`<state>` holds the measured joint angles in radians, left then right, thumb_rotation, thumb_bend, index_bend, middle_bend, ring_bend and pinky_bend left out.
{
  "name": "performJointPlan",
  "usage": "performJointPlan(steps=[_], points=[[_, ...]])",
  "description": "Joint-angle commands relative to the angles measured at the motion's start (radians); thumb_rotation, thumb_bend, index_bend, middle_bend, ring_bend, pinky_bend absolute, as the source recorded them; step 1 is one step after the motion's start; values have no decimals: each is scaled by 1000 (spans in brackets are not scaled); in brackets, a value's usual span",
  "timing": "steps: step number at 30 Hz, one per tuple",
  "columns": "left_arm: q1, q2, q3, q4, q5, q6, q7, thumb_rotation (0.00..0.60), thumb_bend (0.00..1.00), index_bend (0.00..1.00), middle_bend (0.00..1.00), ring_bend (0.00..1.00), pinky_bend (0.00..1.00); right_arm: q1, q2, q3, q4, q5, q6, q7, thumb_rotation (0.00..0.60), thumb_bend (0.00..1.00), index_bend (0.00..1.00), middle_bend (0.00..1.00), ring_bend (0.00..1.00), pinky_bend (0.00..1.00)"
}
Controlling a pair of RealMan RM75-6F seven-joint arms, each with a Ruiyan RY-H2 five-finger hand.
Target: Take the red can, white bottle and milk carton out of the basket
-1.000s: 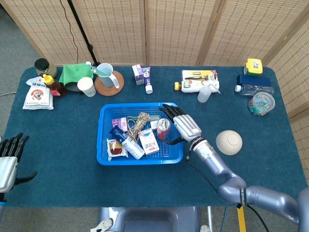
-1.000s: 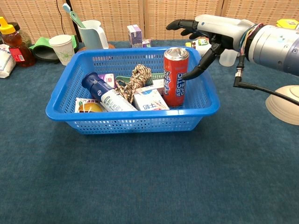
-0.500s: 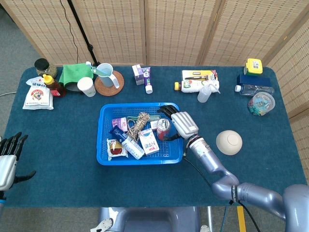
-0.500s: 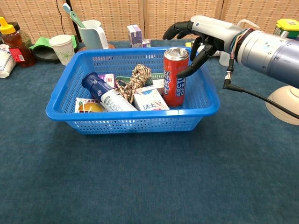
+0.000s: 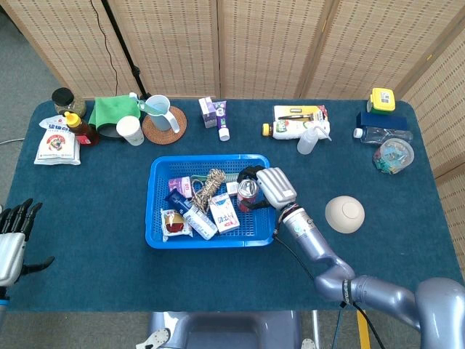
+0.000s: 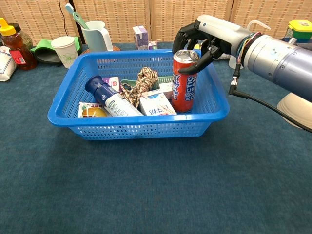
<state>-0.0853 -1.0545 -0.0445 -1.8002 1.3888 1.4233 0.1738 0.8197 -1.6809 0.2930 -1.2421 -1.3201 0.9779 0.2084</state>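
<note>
right hand [image 6: 207, 36] curled round top of red can [image 6: 184, 81], fingers [image 6: 186, 35] behind rim, thumb in front; contact likely but firm hold not confirmed. can upright in blue basket [image 6: 214, 109], right end, basket near middle of worktop [image 5: 109, 218]. white bottle [image 6: 113, 101] lying beside rope [image 6: 142, 81], milk carton [image 6: 157, 104] just left of can. left hand [image 5: 13, 240] spread wide, holding nothing, at worktop's left front corner. risks: high grip near rim may tip can onto carton or let it slip; fingers may snag basket wall on lift.
</note>
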Motion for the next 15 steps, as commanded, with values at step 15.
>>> performJointPlan(steps=[15], points=[[-1,7,4,0,4,-1,-20,600,27,0,0,0,0,-19,128,68,-193,-38,127,-55,600,485,537,461,444,663]])
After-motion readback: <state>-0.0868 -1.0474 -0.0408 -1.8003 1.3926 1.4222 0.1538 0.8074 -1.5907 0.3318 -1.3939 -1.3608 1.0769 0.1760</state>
